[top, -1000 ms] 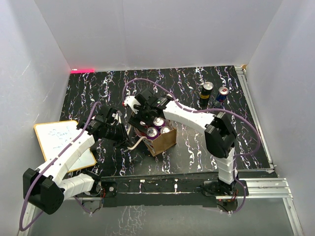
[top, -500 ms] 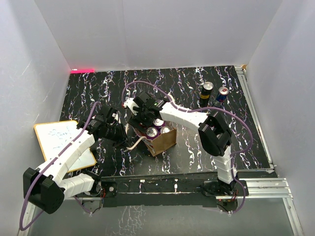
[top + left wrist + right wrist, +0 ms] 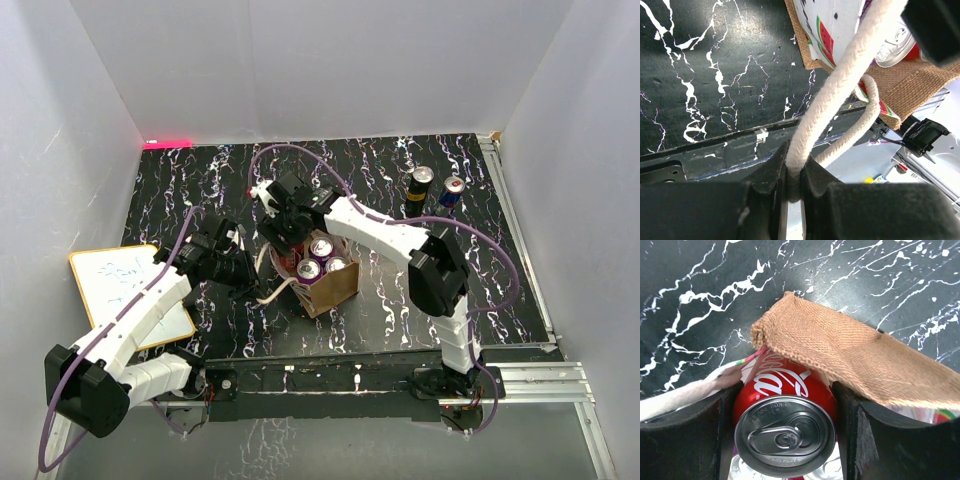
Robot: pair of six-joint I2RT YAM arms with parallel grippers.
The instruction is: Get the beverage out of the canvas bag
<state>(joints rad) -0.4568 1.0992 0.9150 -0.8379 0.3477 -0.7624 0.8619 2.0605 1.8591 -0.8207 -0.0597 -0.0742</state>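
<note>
The tan canvas bag (image 3: pixel 342 287) stands mid-table with silver-topped cans (image 3: pixel 321 248) showing in it. My right gripper (image 3: pixel 285 240) reaches into the bag's far left end. In the right wrist view it (image 3: pixel 787 392) is shut on the beverage, a red cola can (image 3: pixel 785 410), with a finger pressed on each side, under a fold of the bag's canvas (image 3: pixel 840 347). My left gripper (image 3: pixel 794 172) is shut on the bag's cream rope handle (image 3: pixel 840 95), left of the bag (image 3: pixel 912 87).
Two more cans, a black one (image 3: pixel 420 186) and a blue one (image 3: pixel 452 191), stand at the back right. A white board (image 3: pixel 130 295) lies at the left table edge. White walls enclose three sides.
My right gripper has hardly moved over the bag's far left end, and its jaws have closed in on the red can. The left gripper keeps its hold on the handle.
</note>
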